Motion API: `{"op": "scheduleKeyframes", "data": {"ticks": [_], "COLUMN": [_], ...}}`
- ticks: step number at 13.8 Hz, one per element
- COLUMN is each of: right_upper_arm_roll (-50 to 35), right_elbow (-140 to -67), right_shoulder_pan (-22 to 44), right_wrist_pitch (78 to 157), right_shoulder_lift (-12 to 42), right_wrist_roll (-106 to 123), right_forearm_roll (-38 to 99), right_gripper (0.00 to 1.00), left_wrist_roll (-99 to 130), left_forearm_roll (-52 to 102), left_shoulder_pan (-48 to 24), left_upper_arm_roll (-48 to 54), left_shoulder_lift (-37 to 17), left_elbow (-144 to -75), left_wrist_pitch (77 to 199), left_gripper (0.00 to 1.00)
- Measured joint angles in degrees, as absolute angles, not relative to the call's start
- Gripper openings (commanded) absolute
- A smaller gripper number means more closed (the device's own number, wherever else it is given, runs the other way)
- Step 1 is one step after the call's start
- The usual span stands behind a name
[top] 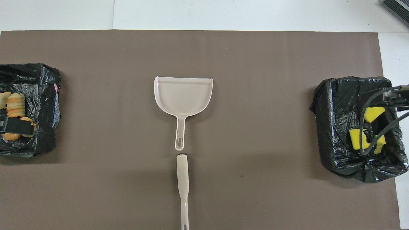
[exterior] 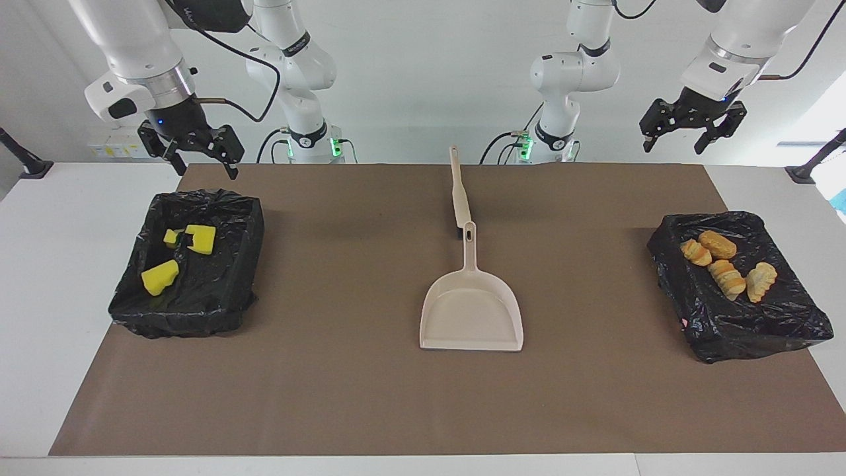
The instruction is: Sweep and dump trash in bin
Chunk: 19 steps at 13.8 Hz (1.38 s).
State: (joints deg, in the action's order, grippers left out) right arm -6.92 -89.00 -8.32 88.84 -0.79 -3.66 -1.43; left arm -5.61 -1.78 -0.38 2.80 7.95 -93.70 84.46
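Both my left fingers and right fingers hang wide, empty; descending carelessly could snag the bin liner.

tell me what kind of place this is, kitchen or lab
Most likely a robotics lab, not a kitchen: two white arms are mounted at a plain table covered by a brown mat, with a staged dustpan and bag-lined bins.

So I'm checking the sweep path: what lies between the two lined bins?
The dustpan and brush, end to end mid-mat; otherwise bare mat, clearest in the facing view.
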Motion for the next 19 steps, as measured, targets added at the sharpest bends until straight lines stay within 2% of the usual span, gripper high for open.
{"op": "scheduleKeyframes", "data": {"ticks": [4,19], "right_upper_arm_roll": [-6.9,-6.9], "right_elbow": [-89.0,-89.0], "right_shoulder_pan": [-8.3,-8.3], "right_wrist_pitch": [88.8,88.8], "right_shoulder_lift": [-0.8,-0.8], "right_wrist_roll": [-3.7,-3.7], "right_forearm_roll": [-1.4,-1.4], "right_gripper": [1.00,1.00], "left_wrist_roll": [-5.6,-5.6], "left_forearm_roll": [-0.5,0.3], "left_shoulder_pan": [-0.4,-0.4], "left_upper_arm_roll": [2.8,2.6], "left_shoulder_lift": [7.9,7.6], "left_elbow": [-93.7,-94.1], "left_wrist_pitch": [89.2,88.7], "left_gripper": [1.00,1.00]}}
